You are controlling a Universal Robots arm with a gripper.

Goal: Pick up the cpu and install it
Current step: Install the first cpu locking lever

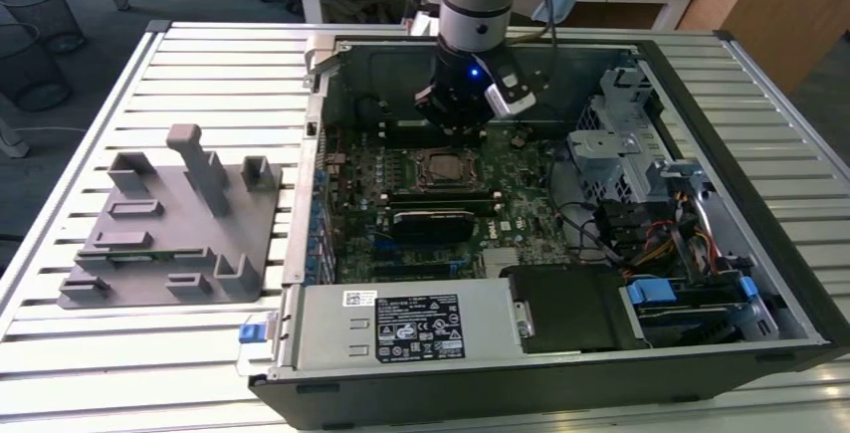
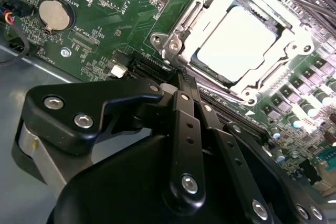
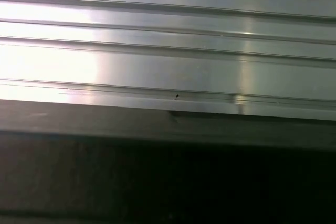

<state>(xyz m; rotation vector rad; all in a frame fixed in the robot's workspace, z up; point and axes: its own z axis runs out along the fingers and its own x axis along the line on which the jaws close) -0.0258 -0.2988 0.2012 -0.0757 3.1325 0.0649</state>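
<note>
Exterior view frames an open computer case (image 1: 743,194) laid flat on a slatted metal tabletop (image 1: 213,65), with the green motherboard (image 1: 531,229) exposed inside it. The socket frame (image 1: 440,167) is taken as the landmark: it is seen near the middle of the motherboard. The arm (image 1: 475,0) is seen coming down into the case, and the pincer (image 1: 459,119) is held just above the board, close beside the socket frame on the side toward the case's far wall. A blue light is lit on the wrist. The pincer is pressed together; nothing is seen gripped in it.

Well apart from the socket frame, outside the case toward the exterior view's left, a grey plastic fixture (image 1: 166,229) with upright blocks is set on the tabletop. On the near side of the socket frame, a grey power supply (image 1: 398,328) with a label is mounted against the case's near wall.

In the second wrist view, the cpu (image 2: 236,43) is seen lying flat inside the socket frame (image 2: 178,43), its pale metal top surrounded by the silver bracket. The black links of the pincer (image 2: 181,108) are seen near the socket frame, above the board and apart from the cpu. A round coin battery (image 2: 54,15) is seated on the motherboard (image 2: 110,40), well apart from the socket frame.

In the first wrist view, metal slats (image 3: 168,56) are seen above a dark edge.
</note>
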